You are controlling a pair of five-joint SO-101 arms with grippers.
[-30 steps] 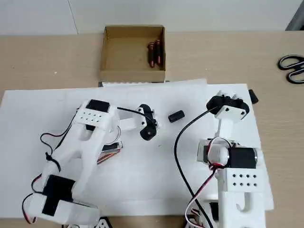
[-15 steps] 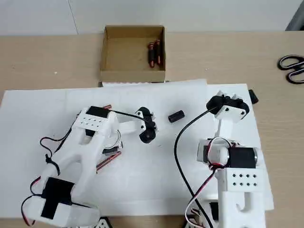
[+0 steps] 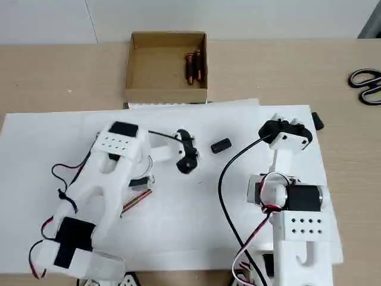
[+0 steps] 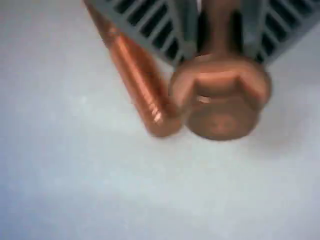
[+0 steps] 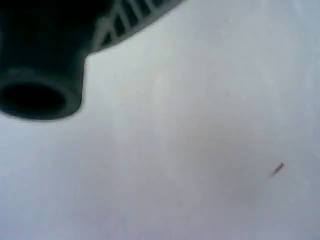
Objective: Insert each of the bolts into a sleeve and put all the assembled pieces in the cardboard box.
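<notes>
The left arm (image 3: 110,173) has edged toward the cardboard box (image 3: 166,94). Its jaws grip 1 bolt (image 4: 220,100) by the shaft; the right arm (image 3: 297,196) holds the sleeve (image 5: 40,95) in its jaws, well to the right.

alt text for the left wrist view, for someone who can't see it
A copper-coloured bolt is held by its shank between the left gripper's grey ribbed fingers, its flanged hex head facing the camera. A second bolt slants beside it, its end against that head, over white paper.
</notes>
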